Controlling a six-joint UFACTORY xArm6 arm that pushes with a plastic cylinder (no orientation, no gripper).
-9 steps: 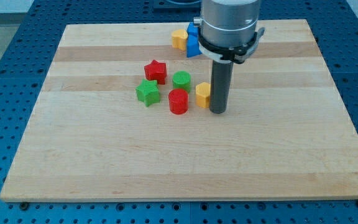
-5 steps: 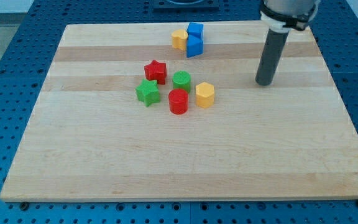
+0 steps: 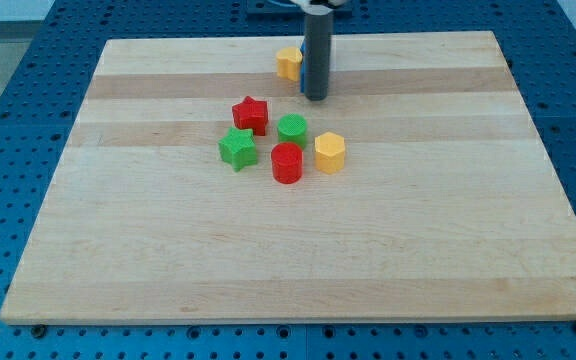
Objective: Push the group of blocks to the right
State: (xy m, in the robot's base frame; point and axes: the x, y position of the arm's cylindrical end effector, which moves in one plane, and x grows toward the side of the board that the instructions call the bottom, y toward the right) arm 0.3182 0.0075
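Note:
A group of blocks lies near the board's middle: a red star (image 3: 251, 114), a green cylinder (image 3: 292, 130), a green star (image 3: 237, 148), a red cylinder (image 3: 287, 163) and a yellow hexagonal block (image 3: 330, 152). My tip (image 3: 315, 97) stands toward the view's top from the group, just above the green cylinder and apart from it. The rod hides most of the blue blocks (image 3: 304, 78). A yellow block (image 3: 288, 63) sits just left of the rod.
The wooden board (image 3: 468, 250) lies on a blue perforated table (image 3: 8, 120). The yellow and blue blocks near the board's top edge stand apart from the group.
My tip went from beside the yellow hexagonal block to the view's upper right, then left to the spot in front of the blue blocks. No blocks moved.

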